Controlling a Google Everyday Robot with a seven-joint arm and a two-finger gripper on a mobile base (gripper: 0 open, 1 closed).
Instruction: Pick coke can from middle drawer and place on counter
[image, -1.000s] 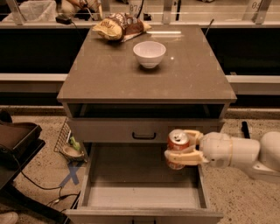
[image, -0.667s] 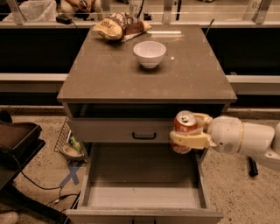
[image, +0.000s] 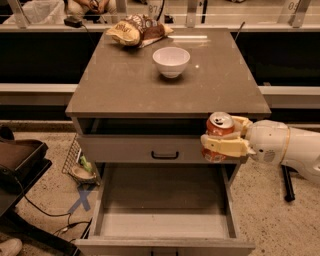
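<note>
The coke can (image: 219, 125), red with a silver top and pull tab, is held upright in my gripper (image: 222, 141), whose cream fingers (image: 222, 147) are shut around it. The can hangs in the air just below the counter's front edge, at its right end, above the right side of the open middle drawer (image: 165, 210). The drawer is pulled out and its flat floor is bare. The counter (image: 135, 82) is a grey-brown slab above. My white arm (image: 287, 147) reaches in from the right.
A white bowl (image: 171, 61) stands on the counter at the back middle. Chip bags (image: 135, 30) lie at the back left corner. A closed drawer front with a black handle (image: 165, 155) sits below the counter. A dark chair (image: 17, 162) and cables are on the left floor.
My gripper has lifted the coke can from above the drawer up to just under the counter's edge and a little to the right.
</note>
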